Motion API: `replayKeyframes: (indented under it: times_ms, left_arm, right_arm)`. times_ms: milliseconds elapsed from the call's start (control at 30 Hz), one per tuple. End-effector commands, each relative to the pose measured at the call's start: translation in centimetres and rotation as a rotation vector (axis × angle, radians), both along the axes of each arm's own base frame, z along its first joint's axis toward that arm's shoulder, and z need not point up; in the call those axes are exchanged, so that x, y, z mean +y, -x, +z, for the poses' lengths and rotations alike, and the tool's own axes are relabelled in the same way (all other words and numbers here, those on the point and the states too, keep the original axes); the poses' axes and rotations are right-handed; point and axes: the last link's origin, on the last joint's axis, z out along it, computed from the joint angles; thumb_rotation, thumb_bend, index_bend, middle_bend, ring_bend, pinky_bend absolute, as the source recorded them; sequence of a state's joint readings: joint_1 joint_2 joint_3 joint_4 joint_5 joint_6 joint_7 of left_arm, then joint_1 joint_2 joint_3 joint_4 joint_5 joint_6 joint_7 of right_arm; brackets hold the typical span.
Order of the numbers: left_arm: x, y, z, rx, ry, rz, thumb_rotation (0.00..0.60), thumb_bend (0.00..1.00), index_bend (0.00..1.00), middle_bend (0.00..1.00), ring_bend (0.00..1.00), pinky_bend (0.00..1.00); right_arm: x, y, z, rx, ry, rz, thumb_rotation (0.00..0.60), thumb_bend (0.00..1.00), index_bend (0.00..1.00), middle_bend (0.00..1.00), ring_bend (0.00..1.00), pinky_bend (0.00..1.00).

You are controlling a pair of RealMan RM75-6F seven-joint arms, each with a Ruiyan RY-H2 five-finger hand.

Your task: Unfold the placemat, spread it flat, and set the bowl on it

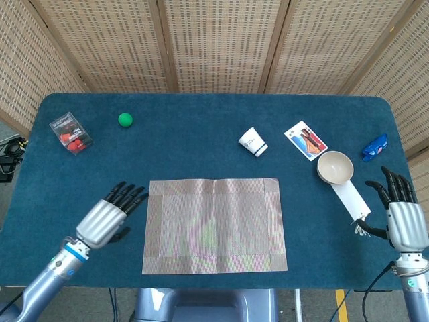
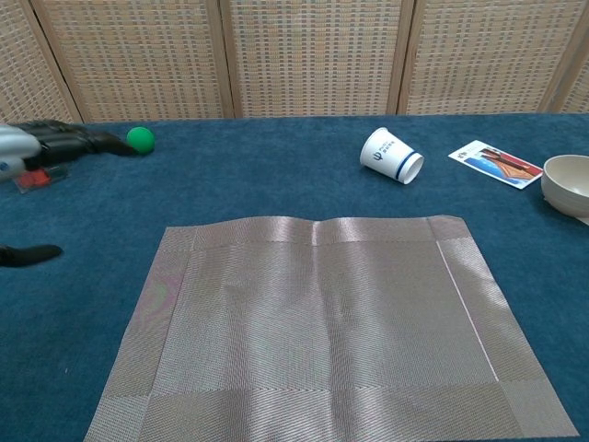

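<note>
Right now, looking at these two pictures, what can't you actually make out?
- Bowl: chest view cuts off its right side at the frame edge.
- Left hand: in the chest view only blurred fingers show at the left edge.
- Right hand: absent from the chest view.
- Print on the paper cup and card: too small to read.
- Small clear box: contents unclear.

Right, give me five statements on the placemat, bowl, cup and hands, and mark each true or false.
1. The placemat lies unfolded on the table. True.
2. The bowl sits on the placemat. False: it sits off the mat, to its right.
3. The paper cup stands upright. False: it lies on its side.
4. The left hand holds nothing and is beside the mat's left edge. True.
5. The right hand grips the bowl. False: it is apart from it, fingers spread.
</note>
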State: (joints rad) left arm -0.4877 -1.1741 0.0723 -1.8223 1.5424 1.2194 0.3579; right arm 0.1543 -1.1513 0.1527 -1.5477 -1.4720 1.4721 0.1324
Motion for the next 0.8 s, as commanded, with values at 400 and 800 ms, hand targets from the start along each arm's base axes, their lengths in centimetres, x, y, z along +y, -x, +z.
replayKeyframes:
  times_ms: [400, 800]
  left_arm:
    - [-0.4, 5.1, 6.1, -0.062, -0.218, 0.123, 0.6, 0.34, 0.0, 0.0, 0.0, 0.0]
    - [0.4, 5.5, 6.9, -0.098, -0.221, 0.155, 0.6, 0.34, 0.0, 0.0, 0.0, 0.0]
  right_arm:
    - [-8.4, 1.3, -1.5, 0.119, -0.025, -0.153, 0.6, 0.19, 0.36, 0.03, 0.0, 0.0]
    - [-12.1, 3.9, -4.6, 0.157, -0.087, -0.296, 0.6, 0.28, 0.41, 0.04, 0.0, 0.0]
